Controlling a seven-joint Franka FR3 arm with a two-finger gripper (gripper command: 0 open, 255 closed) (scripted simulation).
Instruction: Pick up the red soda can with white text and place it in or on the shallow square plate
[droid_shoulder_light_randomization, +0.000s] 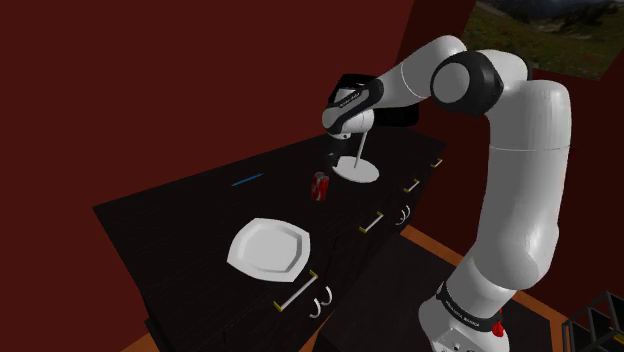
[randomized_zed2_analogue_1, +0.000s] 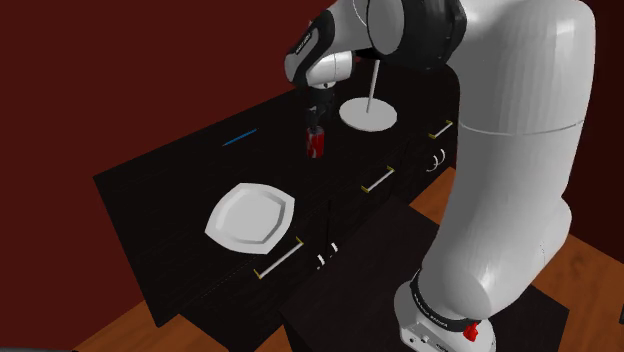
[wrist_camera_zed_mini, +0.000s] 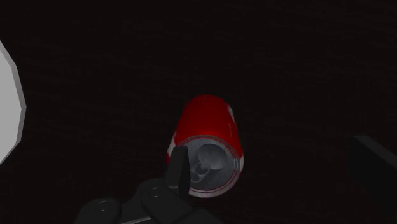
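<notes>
Wrist view had the jaws spread wide above the upright red can (wrist_camera_zed_mini: 207, 127), one finger (wrist_camera_zed_mini: 179, 170) by its rim, nothing gripped; can sat mid table (droid_shoulder_light_randomization: 170, 215), apart from the white plate (droid_shoulder_light_randomization: 268, 247) near the front edge, so grasp, lift and placing were all left.

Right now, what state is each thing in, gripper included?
Gripper: open, above the red soda can, not holding it.
Red soda can: upright on the dark cabinet top.
White plate: flat, empty.
Thin blue stick: lying flat.
White stand: upright.
</notes>
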